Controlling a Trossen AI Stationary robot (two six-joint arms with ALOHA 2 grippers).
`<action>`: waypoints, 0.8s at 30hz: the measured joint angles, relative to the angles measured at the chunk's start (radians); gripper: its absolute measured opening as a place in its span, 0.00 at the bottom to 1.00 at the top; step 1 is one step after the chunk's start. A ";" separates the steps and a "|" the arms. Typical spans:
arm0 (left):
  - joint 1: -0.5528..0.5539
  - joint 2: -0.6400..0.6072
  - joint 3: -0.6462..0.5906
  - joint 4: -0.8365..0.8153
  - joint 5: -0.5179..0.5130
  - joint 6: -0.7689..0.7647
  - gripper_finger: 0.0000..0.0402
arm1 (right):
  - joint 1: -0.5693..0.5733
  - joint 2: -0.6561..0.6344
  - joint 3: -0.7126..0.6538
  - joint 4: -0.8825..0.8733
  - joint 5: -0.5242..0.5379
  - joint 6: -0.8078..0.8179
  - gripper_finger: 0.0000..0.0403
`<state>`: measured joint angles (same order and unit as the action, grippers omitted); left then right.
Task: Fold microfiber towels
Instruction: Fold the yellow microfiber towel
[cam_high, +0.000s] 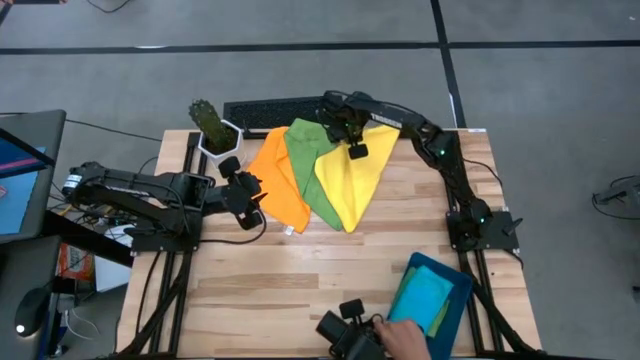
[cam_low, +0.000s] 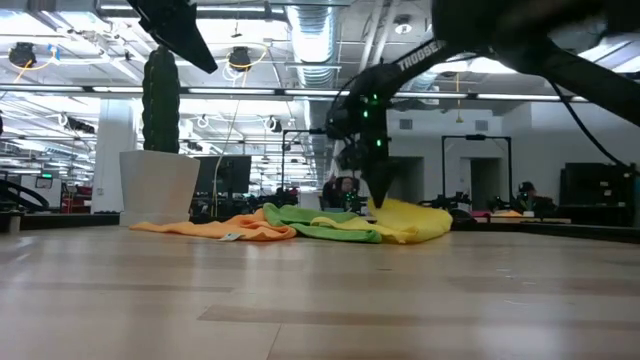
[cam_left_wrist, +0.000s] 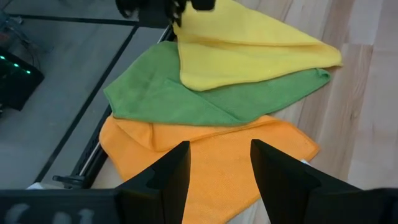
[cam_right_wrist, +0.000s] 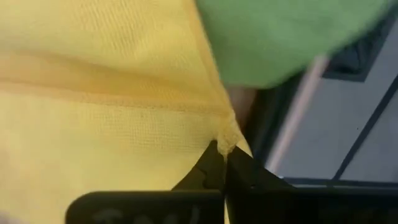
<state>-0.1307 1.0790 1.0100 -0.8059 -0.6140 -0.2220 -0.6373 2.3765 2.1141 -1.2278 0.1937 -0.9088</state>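
Three microfiber towels lie overlapped at the table's far middle: orange (cam_high: 275, 178), green (cam_high: 308, 165) and yellow (cam_high: 358, 180) on top. My right gripper (cam_right_wrist: 224, 158) reaches down at the yellow towel's far corner next to the green one and is shut on it; the low view shows this right gripper (cam_low: 381, 203) at the pile. My left gripper (cam_left_wrist: 219, 167) hangs open above the orange towel's (cam_left_wrist: 211, 155) left part, touching nothing. A blue towel (cam_high: 425, 290) lies in the teal tray (cam_high: 462, 300). My right gripper pinches the yellow towel's far corner (cam_right_wrist: 226, 138) between its two fingertips, where the hemmed edge puckers into a small bunch. The fingers come from above, pointing steeply down. The rest of the towel lies spread on the green towel and the table.
A cactus in a white pot (cam_high: 212, 128) and a black keyboard (cam_high: 272, 110) stand at the far edge. The teal tray sits at the near right corner. A person's hand (cam_high: 405, 335) with a dark device shows at the near edge.
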 joint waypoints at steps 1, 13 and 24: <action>0.000 0.000 0.000 0.000 0.000 -0.005 0.41 | 0.000 -0.001 0.026 -0.029 0.001 0.011 0.02; 0.000 0.006 -0.368 0.611 0.095 -0.003 0.41 | 0.024 -0.165 0.168 -0.171 -0.116 0.191 0.03; 0.056 0.421 -0.553 1.649 0.147 0.126 0.41 | 0.090 -0.255 0.166 -0.170 -0.117 0.292 0.04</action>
<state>-0.0746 1.4999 0.4570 0.8429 -0.4674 -0.0965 -0.5476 2.1220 2.2803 -1.3977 0.0769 -0.6165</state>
